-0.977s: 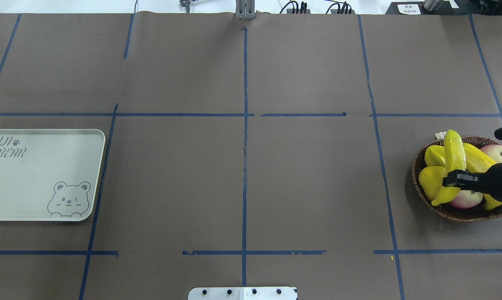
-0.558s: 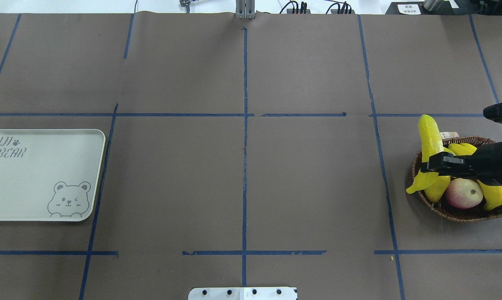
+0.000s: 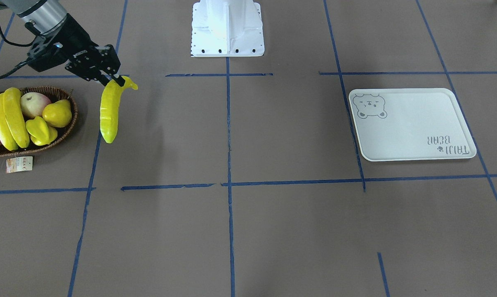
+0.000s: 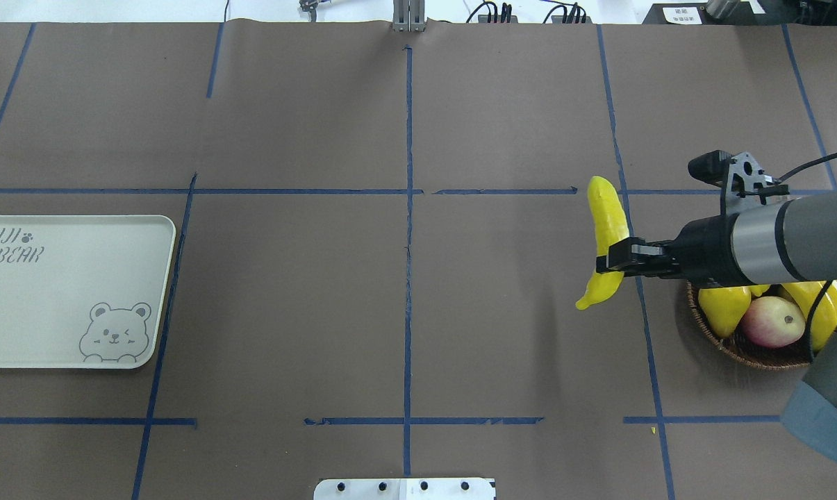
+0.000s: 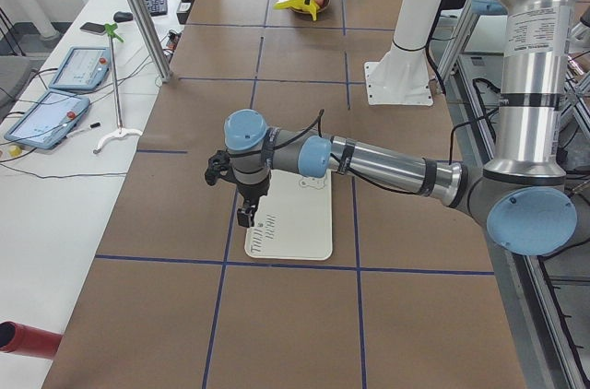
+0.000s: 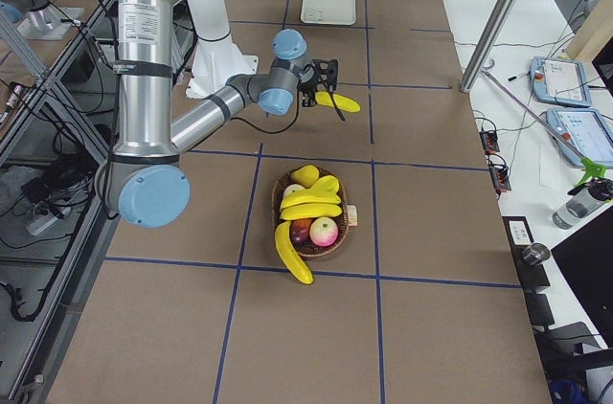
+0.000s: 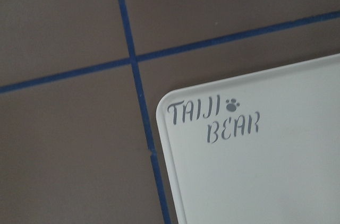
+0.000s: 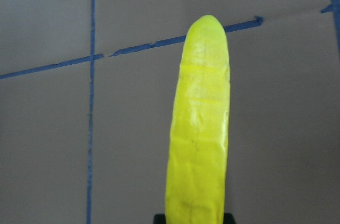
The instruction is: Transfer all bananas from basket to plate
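Note:
My right gripper is shut on one banana near its stem end and holds it in the air, left of the basket. The same banana hangs from this gripper in the front view and fills the right wrist view. More bananas lie in the wicker basket; one banana pokes over its rim. The plate lies bare at the far left. My left gripper hovers over the lettered end of the plate; I cannot tell whether it is open or shut.
The basket also holds apples, a yellow pear and a starfruit. A paper tag lies beside it. The white robot base stands at the table's near edge. Blue tape lines grid the brown table.
My right gripper has lifted the banana out of the basket and carried it left, past the basket's rim, over the open table.

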You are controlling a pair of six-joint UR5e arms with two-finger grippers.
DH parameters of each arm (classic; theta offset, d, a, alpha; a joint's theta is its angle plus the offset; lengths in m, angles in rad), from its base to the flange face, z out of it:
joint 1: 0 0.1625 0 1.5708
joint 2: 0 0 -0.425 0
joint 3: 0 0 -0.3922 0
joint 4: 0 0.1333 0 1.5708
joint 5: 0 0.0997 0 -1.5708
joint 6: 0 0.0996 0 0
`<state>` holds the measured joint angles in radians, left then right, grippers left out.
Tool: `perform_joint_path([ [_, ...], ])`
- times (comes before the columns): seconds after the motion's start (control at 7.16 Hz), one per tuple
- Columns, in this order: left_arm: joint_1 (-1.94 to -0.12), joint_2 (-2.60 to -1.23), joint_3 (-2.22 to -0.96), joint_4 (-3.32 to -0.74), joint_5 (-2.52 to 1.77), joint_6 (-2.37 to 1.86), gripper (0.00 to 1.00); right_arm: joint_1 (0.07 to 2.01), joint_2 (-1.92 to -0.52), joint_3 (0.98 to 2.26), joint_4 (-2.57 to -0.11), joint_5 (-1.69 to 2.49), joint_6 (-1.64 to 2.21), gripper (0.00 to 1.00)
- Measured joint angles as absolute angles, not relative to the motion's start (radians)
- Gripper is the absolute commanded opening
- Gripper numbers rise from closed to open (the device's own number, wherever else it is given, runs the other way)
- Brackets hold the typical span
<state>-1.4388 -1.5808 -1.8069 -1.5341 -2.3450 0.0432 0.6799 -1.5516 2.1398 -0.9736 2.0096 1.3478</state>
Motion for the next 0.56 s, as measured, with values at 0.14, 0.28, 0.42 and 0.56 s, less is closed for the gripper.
perform_joint_path([
  [0.14, -1.422, -1.612, -1.807, -1.54, -2.371, -0.012, 1.0, 0.654, -1.509, 2.135, -0.973, 1.998, 1.375, 0.01],
  [0.28, -1.393, -1.641, -1.814, -1.546, -2.423, -0.101, 1.0, 0.617, -1.467, 2.131, -0.972, 1.963, 1.41, 0.01],
  [0.42, -1.355, -1.663, -1.83, -1.565, -2.463, -0.171, 1.0, 0.569, -1.434, 2.127, -0.955, 1.908, 1.447, 0.01],
  [0.56, -1.309, -1.684, -1.844, -1.613, -2.492, -0.251, 1.0, 0.513, -1.411, 2.109, -0.899, 1.838, 1.487, 0.01],
])
